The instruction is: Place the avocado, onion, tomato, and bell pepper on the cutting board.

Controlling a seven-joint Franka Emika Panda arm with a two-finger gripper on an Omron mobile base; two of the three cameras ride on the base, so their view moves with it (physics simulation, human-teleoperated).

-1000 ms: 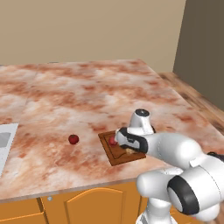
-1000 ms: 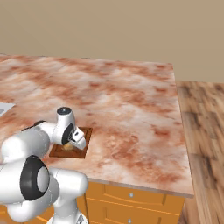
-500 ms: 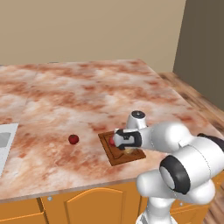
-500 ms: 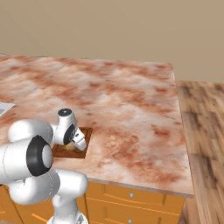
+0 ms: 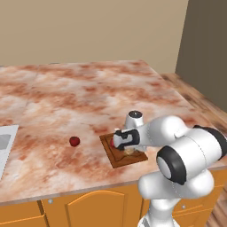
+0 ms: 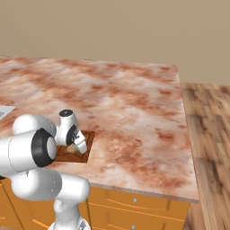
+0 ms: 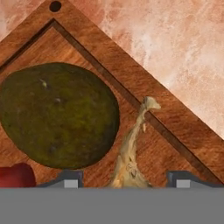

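One marbled pink-brown counter point(image 5: 66, 93), smooth stone look, runs wide over orange cabinet fronts point(image 5: 88, 208) with small round knobs. A wood-plank floor point(image 6: 206, 134) sits to the right. A pale grey flat item point(image 5: 5, 144) is cut off at the left edge of the left base view; cannot tell what it is.

One cutting board point(image 5: 116, 158), flat dark-brown wood, rectangular, lies near the counter's front edge. In the hand view a thin groove runs inside its rim point(image 7: 183, 127) and a small round hole sits at one corner. The arm covers much of it in both base views.

One avocado point(image 7: 57, 114), dull olive-green, rounded with mottled skin, rests on the board inside the groove. One onion point(image 7: 131, 153), pale tan with a thin wispy stalk reaching to the groove line, lies just beside the avocado; its bulb is cut off at the bottom of the hand view. It shows as a small tan lump point(image 6: 71, 148) under the hand in the right base view.

One small red round item point(image 5: 74, 141) sits on the counter, well apart to the left of the board. A second red piece point(image 7: 16, 175) shows at the lower left of the hand view, mostly cut off; tomato or pepper, cannot tell.

Gripper point(image 7: 124, 180) sits low over the board; fingertips point(image 7: 70, 179) stand apart on either side of the onion, with gaps, gripping nothing.
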